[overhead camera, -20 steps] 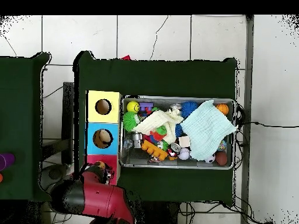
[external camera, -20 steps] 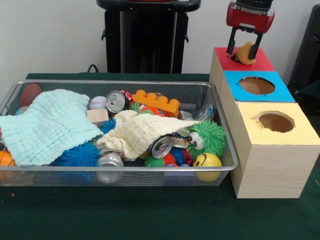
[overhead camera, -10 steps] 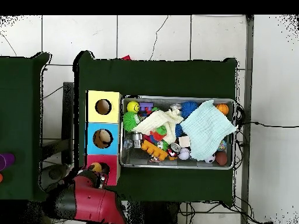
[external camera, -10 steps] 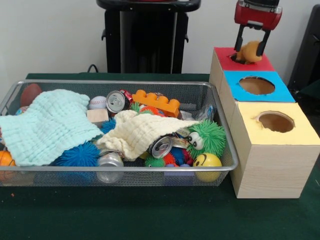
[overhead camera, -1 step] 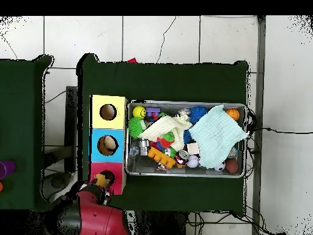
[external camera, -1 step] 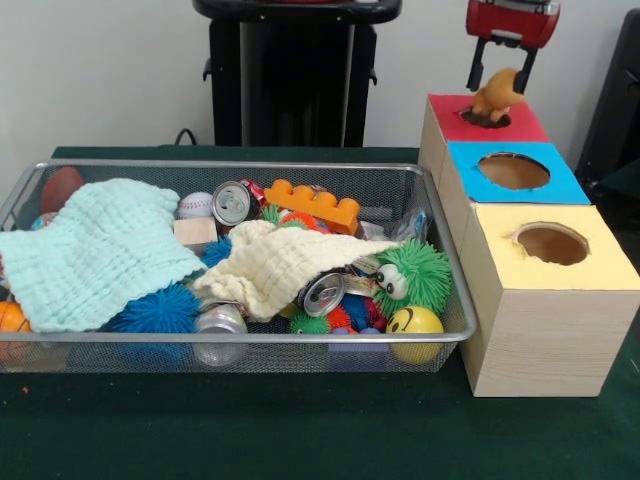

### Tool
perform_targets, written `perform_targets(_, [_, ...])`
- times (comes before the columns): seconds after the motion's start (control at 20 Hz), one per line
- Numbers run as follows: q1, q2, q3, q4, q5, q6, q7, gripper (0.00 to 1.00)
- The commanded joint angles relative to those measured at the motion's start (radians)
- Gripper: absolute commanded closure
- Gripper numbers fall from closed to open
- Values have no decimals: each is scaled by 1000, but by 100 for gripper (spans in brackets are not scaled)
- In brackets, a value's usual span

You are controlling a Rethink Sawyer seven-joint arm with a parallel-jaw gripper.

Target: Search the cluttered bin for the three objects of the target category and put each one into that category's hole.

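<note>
Gripper (external camera, -1 step: pixel 501 72) spread around one orange toy (external camera, -1 step: pixel 495 97) over one red hole (external camera, -1 step: pixel 484 118), three holes total

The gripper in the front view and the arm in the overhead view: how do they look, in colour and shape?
In the front view the gripper has a glossy red, boxy body with a dark top and two thin black fingers. In the overhead view the arm is bulky and rounded, red with black parts. No markings can be made out.

We can read no text, label, brand or number anywhere. The cans (external camera, -1 step: pixel 232 203) near the far edge of the wire bin (external camera, -1 step: pixel 440 340) carry print too small to make out, and the coloured box tops (external camera, -1 step: pixel 512 172) are plain.
</note>
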Motion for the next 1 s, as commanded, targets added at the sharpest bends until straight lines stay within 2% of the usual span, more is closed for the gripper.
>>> perform_targets(0.05, [-128, -19, 132, 21, 71, 77, 182, 0])
perform_targets(0.3, [-221, 34, 171, -53, 41, 93, 126, 0])
perform_targets(0.5, [-258, 104, 153, -175, 0, 169, 106, 0])
perform_targets(0.65, [-282, 130, 157, -231, -15, 222, 98, 0])
perform_targets(0.75, [-282, 121, 160, -224, -11, 230, 112, 0])
perform_targets(1.0, [-227, 85, 113, -223, -21, 278, 169, 0])
